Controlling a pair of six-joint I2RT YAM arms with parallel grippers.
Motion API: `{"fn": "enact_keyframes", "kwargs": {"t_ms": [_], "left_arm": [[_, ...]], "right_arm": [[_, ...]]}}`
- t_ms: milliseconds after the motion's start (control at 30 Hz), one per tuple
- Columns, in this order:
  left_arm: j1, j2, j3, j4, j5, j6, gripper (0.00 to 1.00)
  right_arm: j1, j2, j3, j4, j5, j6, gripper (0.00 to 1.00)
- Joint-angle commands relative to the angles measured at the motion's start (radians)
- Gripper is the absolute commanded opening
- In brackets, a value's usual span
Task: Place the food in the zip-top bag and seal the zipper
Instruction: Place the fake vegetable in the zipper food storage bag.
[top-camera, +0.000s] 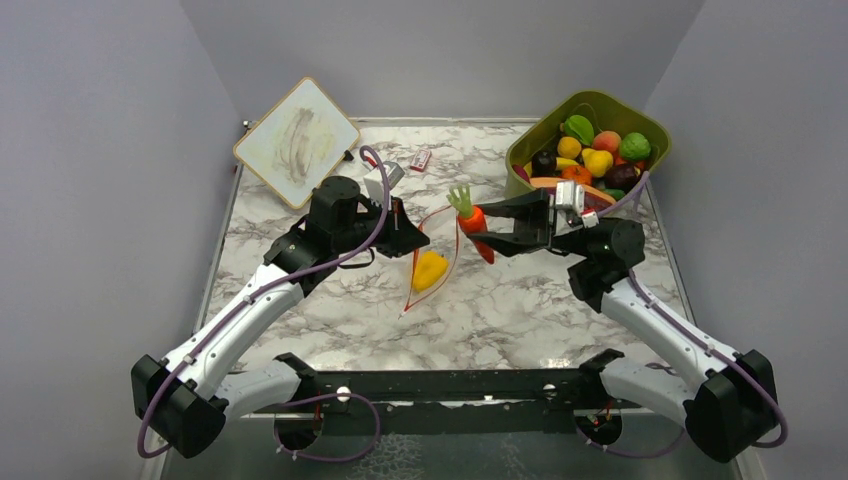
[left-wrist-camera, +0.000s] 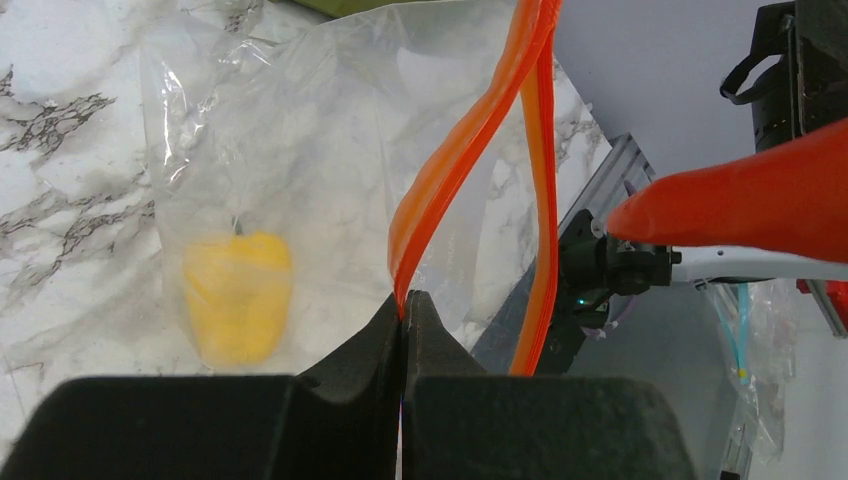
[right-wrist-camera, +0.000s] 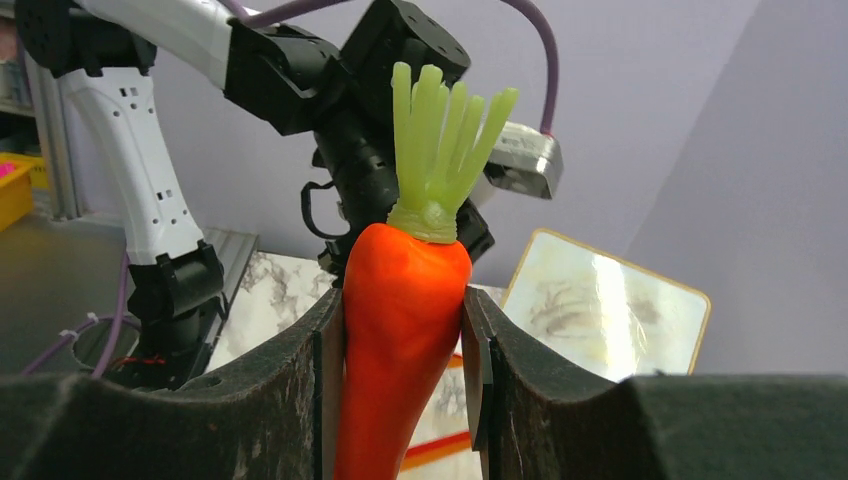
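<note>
The clear zip-top bag lies mid-table with its mouth lifted, and a yellow toy pepper rests inside it. My left gripper is shut on one lip of the orange-red zipper; the other lip hangs apart, so the mouth gapes. The pepper shows through the plastic in the left wrist view. My right gripper is shut on an orange carrot with a green top, held just right of the bag mouth. In the right wrist view the carrot stands upright between the fingers.
An olive-green tub at the back right holds several toy fruits and vegetables. A small whiteboard leans at the back left. A red-white packet lies near the back edge. Grey walls close in the table.
</note>
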Motion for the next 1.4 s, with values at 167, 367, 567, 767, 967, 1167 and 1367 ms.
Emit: {"fn": "enact_keyframes", "kwargs": {"t_ms": [167, 367, 567, 767, 967, 1167, 1367], "left_arm": [[-0.001, -0.011, 0.005, 0.040, 0.048, -0.015, 0.00], [-0.001, -0.015, 0.008, 0.035, 0.044, -0.002, 0.00], [-0.001, -0.033, 0.019, 0.025, 0.057, 0.015, 0.00], [-0.001, -0.043, 0.012, 0.024, 0.076, 0.019, 0.00], [-0.001, -0.059, 0.005, 0.024, 0.069, 0.019, 0.00], [-0.001, -0.070, 0.000, 0.026, 0.053, 0.017, 0.00], [0.000, -0.079, -0.010, 0.034, 0.044, 0.012, 0.00]], "right_arm": [[0.153, 0.138, 0.141, 0.118, -0.043, -0.168, 0.08], [0.183, 0.222, 0.199, 0.135, -0.036, -0.210, 0.09], [0.190, 0.278, 0.209, 0.119, -0.018, -0.293, 0.09], [0.190, 0.293, 0.187, 0.056, 0.003, -0.413, 0.11], [0.190, 0.286, 0.144, 0.000, 0.042, -0.470, 0.22], [0.190, 0.245, 0.096, -0.042, 0.075, -0.496, 0.31], [0.190, 0.192, 0.089, -0.176, 0.094, -0.567, 0.35]]}}
